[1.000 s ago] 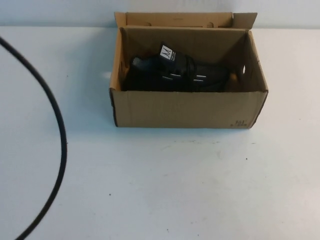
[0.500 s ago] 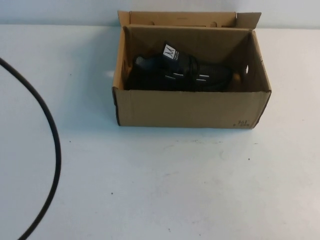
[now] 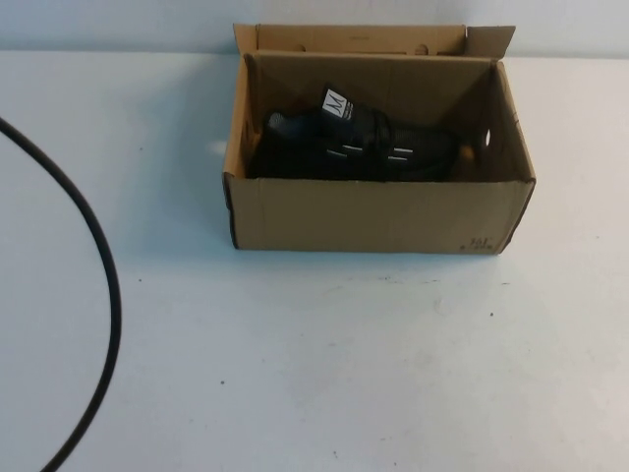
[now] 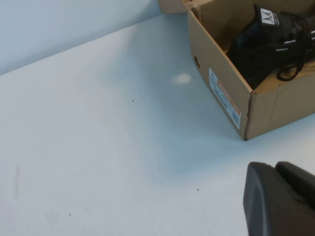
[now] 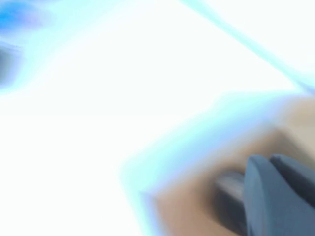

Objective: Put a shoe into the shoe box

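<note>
Both claws closed, empty: left claw (image 4: 283,196) well short of the shoe box (image 4: 224,93); right claw (image 5: 275,191) placement unclear. Your shoe (image 3: 354,147), likely light and soft, grips best at the collar.

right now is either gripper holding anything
Nothing. The shoe lies in the box; left gripper and right gripper are shut and empty, away from it.

A shoe box (image 3: 373,211) stands toward the far edge of the counter (image 3: 324,364), flaps up, with a shoe (image 3: 354,149) lying lengthwise inside it. A cable (image 3: 98,256) curves across the counter well to the box's left. The left gripper (image 4: 280,199) hangs above the counter, well away from the box.
</note>
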You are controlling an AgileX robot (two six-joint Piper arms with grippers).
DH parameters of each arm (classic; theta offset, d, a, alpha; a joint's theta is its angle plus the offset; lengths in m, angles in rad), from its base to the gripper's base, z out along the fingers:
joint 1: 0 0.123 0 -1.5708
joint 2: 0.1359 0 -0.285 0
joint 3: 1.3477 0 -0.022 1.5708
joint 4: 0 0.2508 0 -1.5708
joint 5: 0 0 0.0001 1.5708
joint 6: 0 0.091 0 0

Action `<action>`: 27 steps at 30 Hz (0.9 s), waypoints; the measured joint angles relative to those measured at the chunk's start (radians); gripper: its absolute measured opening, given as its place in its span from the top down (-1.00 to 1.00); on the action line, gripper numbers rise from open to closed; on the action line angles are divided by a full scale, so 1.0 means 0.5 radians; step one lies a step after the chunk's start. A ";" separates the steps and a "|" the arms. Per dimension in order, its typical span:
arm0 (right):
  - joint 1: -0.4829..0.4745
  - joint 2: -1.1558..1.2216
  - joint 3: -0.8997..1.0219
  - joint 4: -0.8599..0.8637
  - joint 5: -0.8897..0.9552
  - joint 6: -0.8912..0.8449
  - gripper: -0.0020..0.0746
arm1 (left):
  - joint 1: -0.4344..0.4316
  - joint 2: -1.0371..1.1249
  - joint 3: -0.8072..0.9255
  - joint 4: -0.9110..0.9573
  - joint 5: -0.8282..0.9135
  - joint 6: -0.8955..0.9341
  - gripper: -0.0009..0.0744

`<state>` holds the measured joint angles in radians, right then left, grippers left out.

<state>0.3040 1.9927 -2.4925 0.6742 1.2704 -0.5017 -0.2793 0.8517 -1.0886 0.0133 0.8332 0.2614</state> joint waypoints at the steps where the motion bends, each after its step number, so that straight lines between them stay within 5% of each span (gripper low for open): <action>1: 0.000 -0.042 -0.010 -0.223 0.000 0.086 0.99 | 0.000 0.000 0.000 0.000 0.006 0.000 0.98; 5: -0.013 -0.246 -0.018 -1.040 0.012 0.425 0.99 | 0.000 0.000 0.000 0.000 0.017 0.000 0.98; 8: -0.026 -0.433 0.005 -1.348 0.012 0.547 0.99 | 0.000 0.000 0.041 -0.027 -0.021 -0.013 0.98; 17: -0.025 -1.243 0.631 -1.348 -0.014 0.601 0.99 | 0.000 0.000 0.342 -0.267 -0.355 -0.024 0.98; 27: -0.025 -2.375 2.540 -1.188 -0.967 0.580 0.99 | 0.000 0.000 0.393 -0.302 -0.436 -0.012 0.98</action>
<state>0.2913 0.8050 -1.2223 0.0801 0.7870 -0.2116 -0.2793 0.8517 -0.8921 -0.1376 0.6151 0.2553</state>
